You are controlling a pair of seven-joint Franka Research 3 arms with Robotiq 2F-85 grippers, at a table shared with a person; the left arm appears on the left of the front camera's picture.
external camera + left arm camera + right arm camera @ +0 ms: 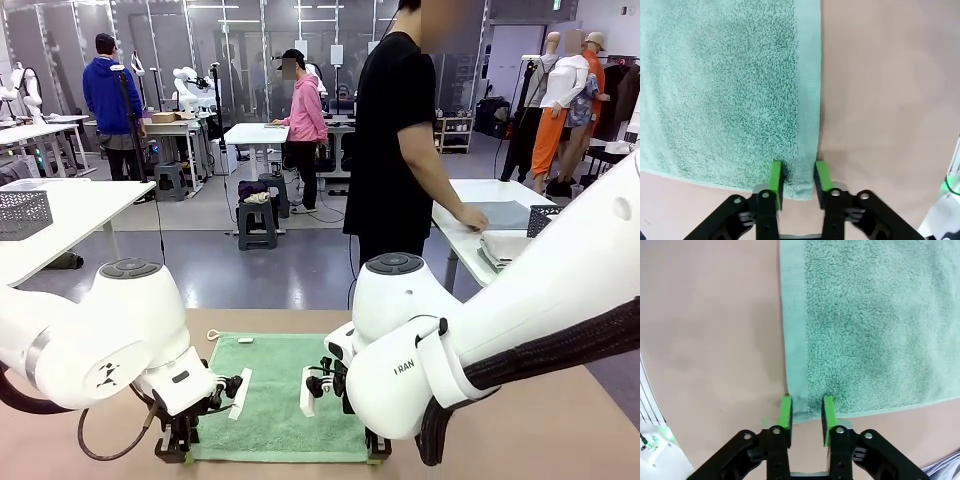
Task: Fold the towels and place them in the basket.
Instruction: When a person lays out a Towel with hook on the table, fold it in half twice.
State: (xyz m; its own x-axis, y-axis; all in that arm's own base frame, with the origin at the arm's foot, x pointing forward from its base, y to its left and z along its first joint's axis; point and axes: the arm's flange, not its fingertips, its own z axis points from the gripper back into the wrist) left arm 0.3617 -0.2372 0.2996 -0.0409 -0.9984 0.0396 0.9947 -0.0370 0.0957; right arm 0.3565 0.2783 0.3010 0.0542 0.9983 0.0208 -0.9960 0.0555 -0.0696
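A green towel (280,395) lies flat on the tan table (560,420) in front of me. Its near left corner (790,170) sits between the green pads of my left gripper (798,182), which is closing in on it. My right gripper (807,421) is closing the same way on the near right corner (802,405), where the cloth wrinkles slightly. In the front view the left gripper (178,450) and right gripper (377,447) stand at the towel's two near corners. A dark-grey mesh basket (543,218) stands on a white side table at the right, beside a grey-blue towel (505,213).
A person in black (395,140) stands at the right side table (470,195) with a hand on the grey-blue towel; folded pale cloths (505,248) lie near its edge. Another mesh basket (22,213) sits on a white table at the left. Bare tan tabletop flanks the green towel.
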